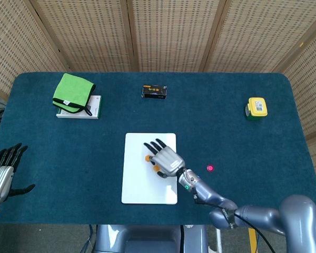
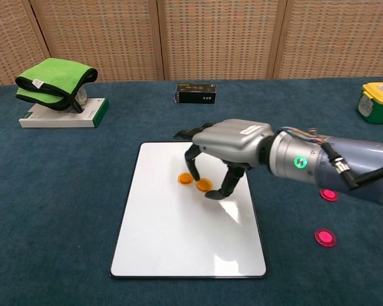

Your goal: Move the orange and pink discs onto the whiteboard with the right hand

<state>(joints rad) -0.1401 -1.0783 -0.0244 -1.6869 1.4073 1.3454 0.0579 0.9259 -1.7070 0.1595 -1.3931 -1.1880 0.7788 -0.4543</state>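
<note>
A dark blue felt-covered counter (image 2: 64, 191) carries a white rectangular whiteboard with a thin dark rim (image 2: 179, 248); its long axis runs from the robot's side toward the far edge, and it lies flat near the counter's middle. The grey metal right hand (image 2: 226, 143) hovers over the board's upper right part, palm down, dark fingers (image 2: 193, 171) spread and curled downward, grasping an orange disc. One small flat round orange disc sits on the board, toward the left; the other (image 2: 205, 185) is held above the board just beside it, in the fingers. Two glossy pink round discs lie on the felt well right of the board, one (image 2: 329, 194) partly hidden by the forearm, one (image 2: 325, 238) nearer the robot. The silver left hand (image 1: 1, 176) rests at the counter's left edge, fingers apart, empty. At the far left a folded green cloth (image 2: 54, 80) sits on a white book.
</note>
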